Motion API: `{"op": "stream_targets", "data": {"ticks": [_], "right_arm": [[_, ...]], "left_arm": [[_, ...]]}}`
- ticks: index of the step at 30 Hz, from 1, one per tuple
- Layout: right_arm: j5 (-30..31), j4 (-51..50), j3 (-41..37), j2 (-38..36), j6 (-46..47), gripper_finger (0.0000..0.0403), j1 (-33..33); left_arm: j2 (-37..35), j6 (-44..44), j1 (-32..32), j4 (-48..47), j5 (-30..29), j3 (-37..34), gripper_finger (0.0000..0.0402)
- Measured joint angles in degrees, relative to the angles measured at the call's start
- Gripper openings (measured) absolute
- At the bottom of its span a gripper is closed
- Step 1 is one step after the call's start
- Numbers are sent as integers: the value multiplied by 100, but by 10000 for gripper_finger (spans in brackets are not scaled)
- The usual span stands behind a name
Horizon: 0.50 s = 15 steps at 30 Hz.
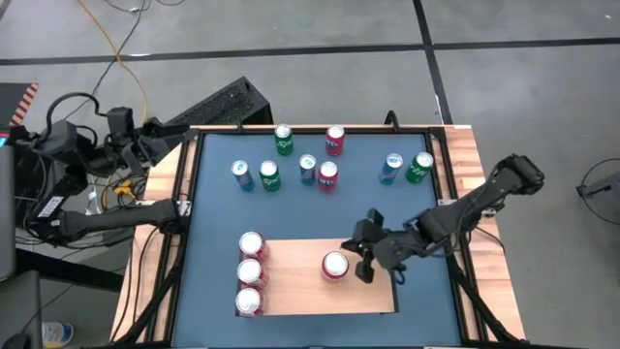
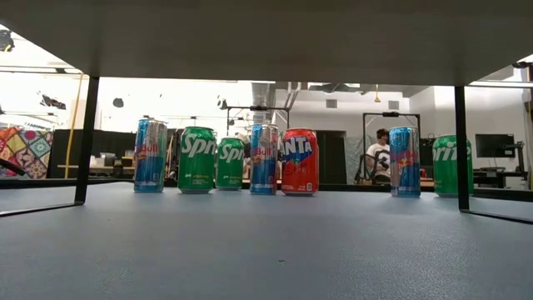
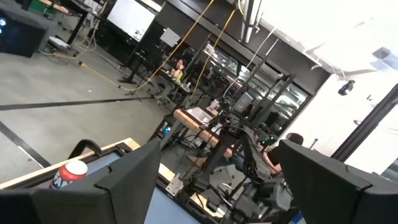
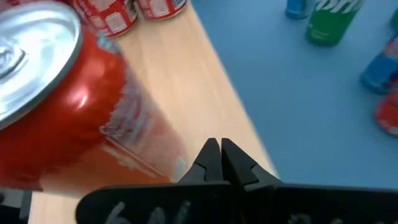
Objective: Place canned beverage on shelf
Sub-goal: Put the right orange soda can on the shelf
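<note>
Shelf (image 1: 300, 291) right half bare; red can (image 1: 334, 266) mid-board, right fingers (image 4: 221, 163) closed beside.

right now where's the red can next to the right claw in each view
High view: red can upright on the shelf, just left of the shut right claw.
Low view: not in it.
Left wrist view: not in it.
Right wrist view: fills the upper left.
Shared landmark: the shelf's tan board.

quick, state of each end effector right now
left end effector: open, holding nothing, parked off the table's left edge.
right end effector: shut, empty, beside the red can on the shelf.
</note>
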Motion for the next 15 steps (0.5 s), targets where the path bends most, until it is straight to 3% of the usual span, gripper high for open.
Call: {"op": "stream_targets", "data": {"ticks": [15], "right_arm": [[-324, 991, 269, 945, 100, 0, -105]], "left_arm": [[0, 49, 0, 4, 11, 0, 309]]}}
